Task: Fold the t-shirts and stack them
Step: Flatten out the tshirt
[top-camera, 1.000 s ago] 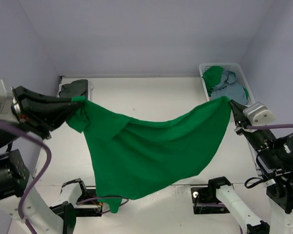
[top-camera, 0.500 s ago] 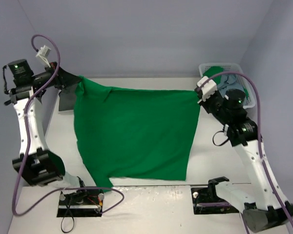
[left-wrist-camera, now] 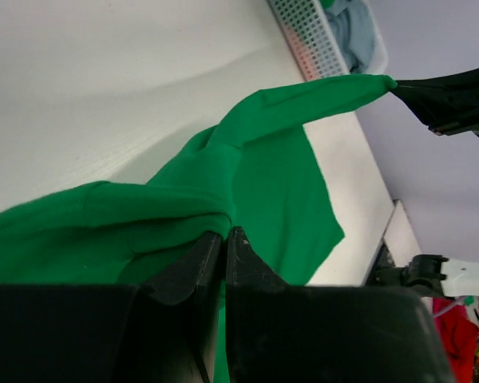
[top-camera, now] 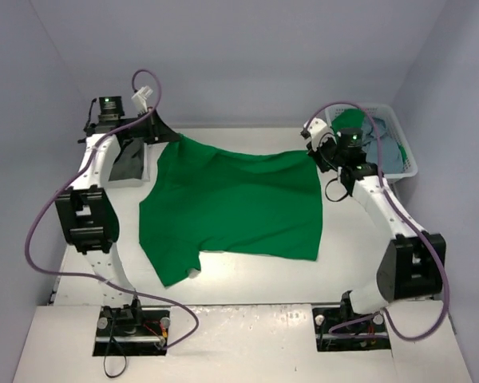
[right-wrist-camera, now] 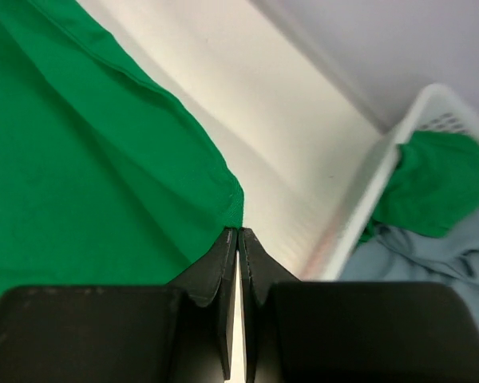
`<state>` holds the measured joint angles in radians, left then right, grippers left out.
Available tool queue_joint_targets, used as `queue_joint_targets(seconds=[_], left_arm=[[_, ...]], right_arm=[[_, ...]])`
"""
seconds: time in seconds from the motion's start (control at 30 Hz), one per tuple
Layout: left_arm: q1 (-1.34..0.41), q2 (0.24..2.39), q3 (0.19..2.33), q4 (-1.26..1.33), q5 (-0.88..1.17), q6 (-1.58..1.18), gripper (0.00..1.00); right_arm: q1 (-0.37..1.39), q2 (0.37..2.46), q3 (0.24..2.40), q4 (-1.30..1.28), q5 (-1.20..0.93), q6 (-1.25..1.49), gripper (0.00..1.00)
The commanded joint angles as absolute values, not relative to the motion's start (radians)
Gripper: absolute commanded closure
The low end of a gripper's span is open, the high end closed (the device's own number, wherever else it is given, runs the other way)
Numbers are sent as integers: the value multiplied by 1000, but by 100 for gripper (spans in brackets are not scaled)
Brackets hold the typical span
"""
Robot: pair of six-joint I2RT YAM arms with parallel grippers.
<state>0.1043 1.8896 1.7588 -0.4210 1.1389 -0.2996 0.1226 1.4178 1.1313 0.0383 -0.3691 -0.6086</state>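
Fingers of our left gripper are closed on one far corner of the green shirt, and our right gripper pinches the other far corner. The shirt lies spread on the table, left of the basket.

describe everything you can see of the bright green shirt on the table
The bright green t-shirt is soft, plain cloth with shallow wrinkles, spread nearly flat on the white table. What looks like a short sleeve sticks out at its near left corner. Its far edge is lifted and stretched between the left hand and the right hand, each shut on a far corner.
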Motion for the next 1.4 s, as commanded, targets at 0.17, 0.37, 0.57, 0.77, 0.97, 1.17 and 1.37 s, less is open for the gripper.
queue_joint_targets(seconds=[0.17, 0.37, 0.57, 0.77, 0.97, 1.17, 1.37], left_arm=[[31, 2081, 2054, -442, 964, -222, 100], [31, 2181, 2141, -414, 818, -229, 100], [29, 2276, 2218, -377, 738, -262, 100], [20, 2417, 2374, -368, 733, -316, 100], [11, 2520, 2488, -298, 709, -363, 100], [-21, 2569, 2503, -200, 655, -439, 100], [-38, 2606, 2531, -146, 586, -448, 100]], right_arm=[[115, 1656, 1223, 238, -344, -611, 100], [115, 1798, 1282, 290, -269, -594, 100], [115, 1917, 1370, 339, -213, -594, 100], [117, 2063, 1505, 333, -164, -578, 100], [117, 2222, 1696, 301, -86, -563, 100], [120, 2330, 1810, 273, -17, -555, 100], [117, 2417, 1894, 273, 58, -557, 100]])
